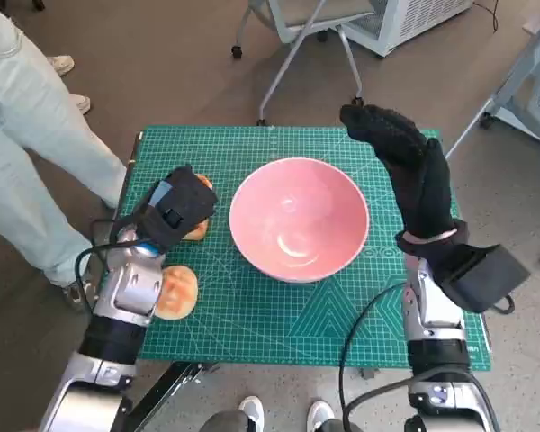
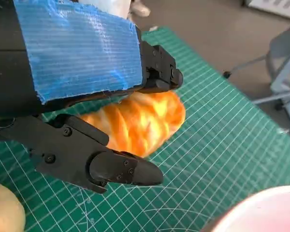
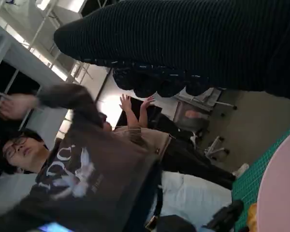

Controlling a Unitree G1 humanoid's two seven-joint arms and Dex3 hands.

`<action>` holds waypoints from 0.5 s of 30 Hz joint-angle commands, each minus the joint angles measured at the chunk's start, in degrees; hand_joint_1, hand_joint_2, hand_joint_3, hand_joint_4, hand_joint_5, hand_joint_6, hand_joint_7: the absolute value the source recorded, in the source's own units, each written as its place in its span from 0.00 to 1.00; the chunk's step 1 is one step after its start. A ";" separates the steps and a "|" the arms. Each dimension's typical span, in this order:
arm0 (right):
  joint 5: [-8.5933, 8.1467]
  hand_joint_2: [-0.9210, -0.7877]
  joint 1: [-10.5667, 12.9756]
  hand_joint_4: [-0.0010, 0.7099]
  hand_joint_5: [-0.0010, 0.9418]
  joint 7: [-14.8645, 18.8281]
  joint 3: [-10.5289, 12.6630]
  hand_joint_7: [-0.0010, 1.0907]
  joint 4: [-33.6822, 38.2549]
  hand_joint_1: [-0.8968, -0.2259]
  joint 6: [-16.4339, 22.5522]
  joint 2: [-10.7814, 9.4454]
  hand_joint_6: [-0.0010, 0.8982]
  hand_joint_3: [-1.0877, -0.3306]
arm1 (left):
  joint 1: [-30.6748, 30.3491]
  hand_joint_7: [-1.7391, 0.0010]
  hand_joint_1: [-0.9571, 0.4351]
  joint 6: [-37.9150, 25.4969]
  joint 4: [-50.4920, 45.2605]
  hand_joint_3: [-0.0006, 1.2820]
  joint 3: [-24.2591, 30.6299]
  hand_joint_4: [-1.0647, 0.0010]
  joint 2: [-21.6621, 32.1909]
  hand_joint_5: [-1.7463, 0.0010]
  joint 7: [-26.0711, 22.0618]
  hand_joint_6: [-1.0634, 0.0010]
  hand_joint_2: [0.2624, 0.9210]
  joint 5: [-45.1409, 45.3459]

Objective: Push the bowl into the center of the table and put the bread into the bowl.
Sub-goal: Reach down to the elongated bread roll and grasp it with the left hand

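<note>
A large pink bowl (image 1: 299,219) stands empty near the middle of the green cutting mat (image 1: 342,310); its rim (image 2: 261,212) edges into the left wrist view. My left hand (image 1: 174,210) hovers over an orange-brown bread roll (image 2: 140,121), fingers apart on either side of it, not visibly gripping. The roll (image 1: 198,229) peeks out beside the hand in the head view. A second, pale round bun (image 1: 176,291) lies on the mat nearer me. My right hand (image 1: 405,162) is raised beside the bowl's right rim, fingers bent over to the left, holding nothing.
A person in pale trousers (image 1: 27,153) stands at the table's left. Chair legs (image 1: 292,54) and a white unit are behind the table. People (image 3: 87,164) show in the right wrist view. Shoes (image 1: 252,414) show at the near edge.
</note>
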State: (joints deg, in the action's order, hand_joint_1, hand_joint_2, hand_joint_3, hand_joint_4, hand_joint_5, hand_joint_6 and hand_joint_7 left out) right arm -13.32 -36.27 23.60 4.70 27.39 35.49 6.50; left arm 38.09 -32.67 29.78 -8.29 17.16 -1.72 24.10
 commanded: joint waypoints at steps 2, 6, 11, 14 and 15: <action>-0.10 0.00 1.27 0.23 0.00 0.64 0.21 0.52 0.29 0.26 -0.80 0.50 0.00 0.39 | 3.49 1.00 0.31 3.37 6.99 0.15 -0.74 0.78 -1.68 1.00 2.02 0.78 1.00 -0.52; -0.08 0.00 1.48 0.23 0.00 0.63 0.19 0.52 -0.23 0.26 -1.12 0.65 0.00 0.39 | 4.70 1.00 0.32 5.59 11.12 0.14 -1.19 0.72 -2.27 0.98 3.26 0.78 1.00 -0.37; 0.00 0.00 1.84 0.22 0.00 0.59 0.23 0.52 -1.03 0.27 -1.55 0.83 0.00 0.39 | 5.78 1.00 0.36 8.05 15.16 0.09 -1.68 0.62 -2.40 0.96 4.58 0.77 1.00 -0.21; 0.00 0.00 2.03 0.22 0.00 0.57 0.34 0.52 -1.34 0.28 -1.82 1.00 0.00 0.39 | 6.41 0.99 0.41 9.78 17.73 0.05 -1.84 0.49 -2.20 0.92 5.48 0.76 0.99 -0.19; 0.00 0.00 2.08 0.22 0.00 0.55 0.37 0.52 -1.44 0.28 -1.90 1.05 0.00 0.39 | 6.55 0.99 0.43 10.25 18.36 0.04 -1.87 0.47 -2.13 0.85 5.75 0.75 0.99 -0.21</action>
State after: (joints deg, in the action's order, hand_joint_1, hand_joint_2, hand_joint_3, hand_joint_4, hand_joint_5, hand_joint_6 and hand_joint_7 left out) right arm -13.31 -35.81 23.82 4.81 26.10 34.71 6.91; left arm 44.18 -23.70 45.32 -9.79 15.16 3.61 24.13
